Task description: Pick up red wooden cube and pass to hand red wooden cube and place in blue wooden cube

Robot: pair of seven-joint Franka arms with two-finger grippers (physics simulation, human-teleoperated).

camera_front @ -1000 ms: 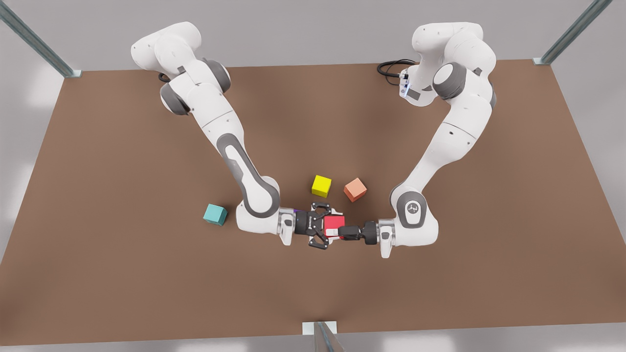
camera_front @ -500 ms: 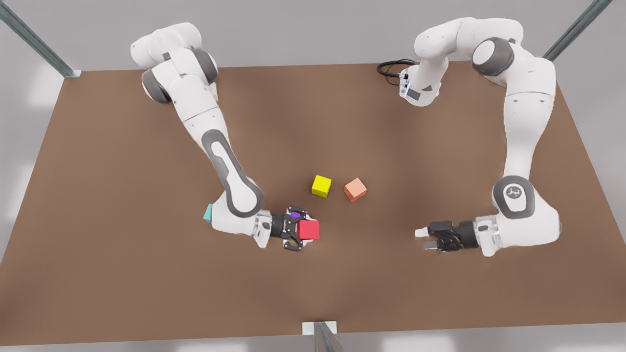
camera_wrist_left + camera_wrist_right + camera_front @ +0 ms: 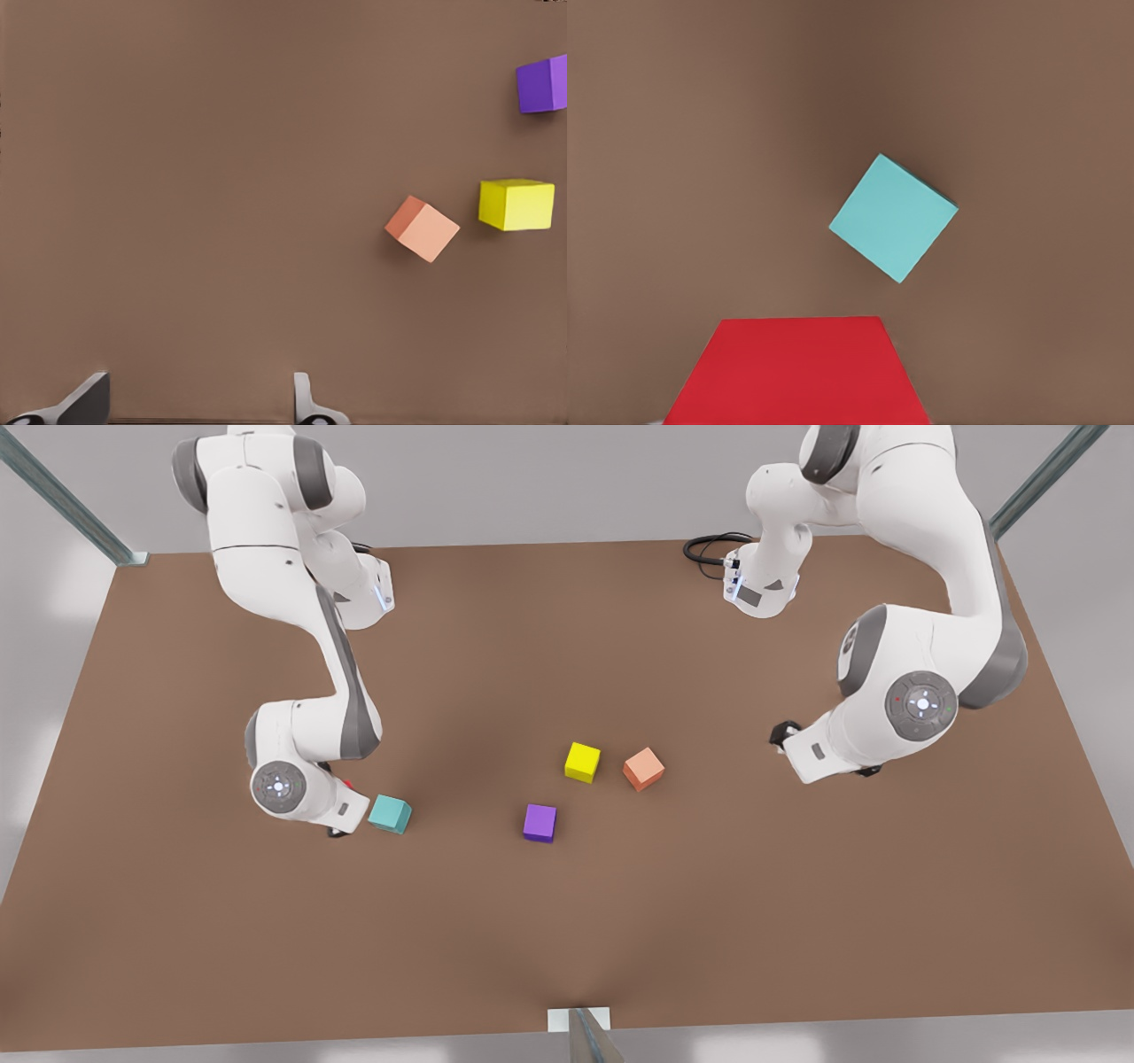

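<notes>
Front view: right gripper (image 3: 337, 831) hangs just beside blue wooden cube (image 3: 390, 813), view's left. Left arm waits at view's right, well apart.

Left wrist view: left gripper (image 3: 199, 409) fingers spread, empty, over bare tabletop (image 3: 177, 177).

Right wrist view: red wooden cube (image 3: 793, 376) carried aloft, so fingers prob. pinching it. Cube likely light, stiff, matte; grip flat faces. Open room around target.

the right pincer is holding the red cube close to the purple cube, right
Not quite: the right pincer holds the red wooden cube close to the teal blue wooden cube, not the purple cube; the right wrist view shows it.
</notes>
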